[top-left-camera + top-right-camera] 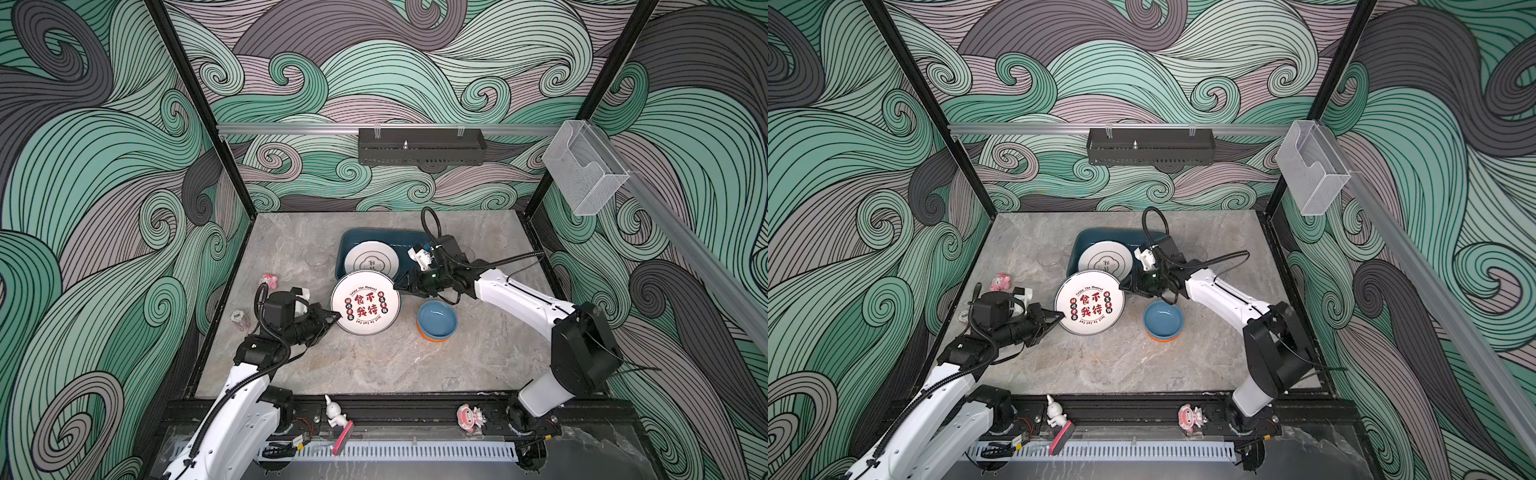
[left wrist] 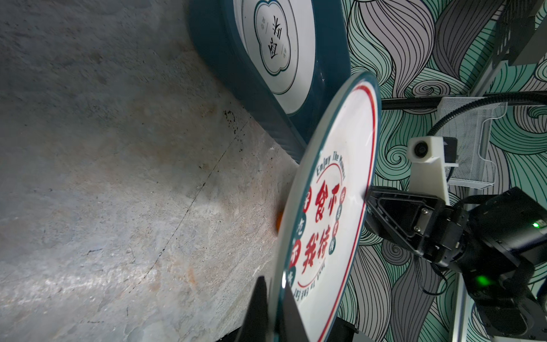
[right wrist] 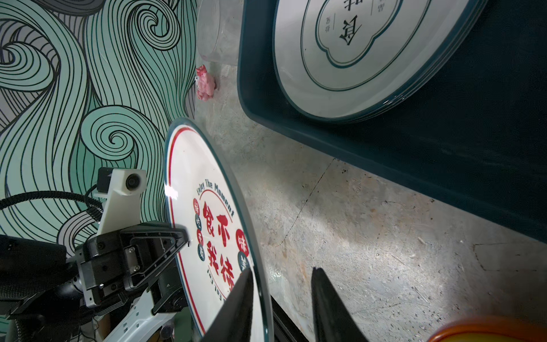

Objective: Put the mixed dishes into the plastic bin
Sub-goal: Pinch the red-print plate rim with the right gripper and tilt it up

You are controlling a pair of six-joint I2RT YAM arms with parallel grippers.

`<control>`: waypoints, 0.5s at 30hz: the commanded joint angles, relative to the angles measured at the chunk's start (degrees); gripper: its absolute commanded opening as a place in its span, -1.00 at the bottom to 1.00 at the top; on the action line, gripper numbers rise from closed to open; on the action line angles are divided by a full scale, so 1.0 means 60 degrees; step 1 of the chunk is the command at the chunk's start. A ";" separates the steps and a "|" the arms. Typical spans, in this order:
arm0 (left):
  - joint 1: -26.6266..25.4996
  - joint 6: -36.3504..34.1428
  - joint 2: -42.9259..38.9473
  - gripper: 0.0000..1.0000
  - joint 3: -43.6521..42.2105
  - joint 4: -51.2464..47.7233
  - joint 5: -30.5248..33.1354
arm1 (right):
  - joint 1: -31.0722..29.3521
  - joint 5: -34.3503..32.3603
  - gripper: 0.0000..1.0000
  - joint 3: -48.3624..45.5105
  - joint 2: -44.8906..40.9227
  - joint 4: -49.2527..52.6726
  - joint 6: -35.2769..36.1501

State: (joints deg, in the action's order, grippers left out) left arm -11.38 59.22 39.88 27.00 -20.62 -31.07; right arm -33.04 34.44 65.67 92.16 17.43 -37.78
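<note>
Plate (image 1: 365,302) being held at the bin's (image 1: 343,249) near edge.
It is being clamped by the left gripper (image 2: 273,284); the right gripper (image 3: 282,271) is being shown parted around the rim only in its wrist view. Two stacked bowls (image 1: 437,318) are being seen in both top views.

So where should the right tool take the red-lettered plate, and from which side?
Pinch the thin rim of the red-lettered plate on the edge facing the right arm, opposite where the left tool clamps it. Come in edge-on, one finger over the printed face, one under: the plate is lifted and tilted, so both faces are free. The right tool straddles that rim, open.
</note>
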 commanded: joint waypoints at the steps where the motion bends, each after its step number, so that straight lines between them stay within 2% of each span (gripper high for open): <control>1: 0.0000 0.0133 -0.0143 -1.00 0.0494 0.0617 -0.0340 | -0.0105 0.0335 -0.33 0.0193 0.0135 -0.0274 -0.0061; 6: -0.0008 0.0193 -0.0150 -1.00 0.0429 0.0687 -0.0348 | -0.0192 0.0396 -0.46 0.0203 0.0177 -0.0355 -0.0075; 15: -0.0008 0.0244 -0.0147 -0.99 0.0407 0.0567 -0.0301 | -0.0205 0.0339 -0.82 0.0159 0.0047 -0.0422 -0.0018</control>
State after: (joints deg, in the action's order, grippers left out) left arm -11.38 60.45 39.88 27.00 -19.92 -31.44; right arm -34.15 36.58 65.69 92.86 15.81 -38.06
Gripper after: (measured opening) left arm 0.064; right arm 0.099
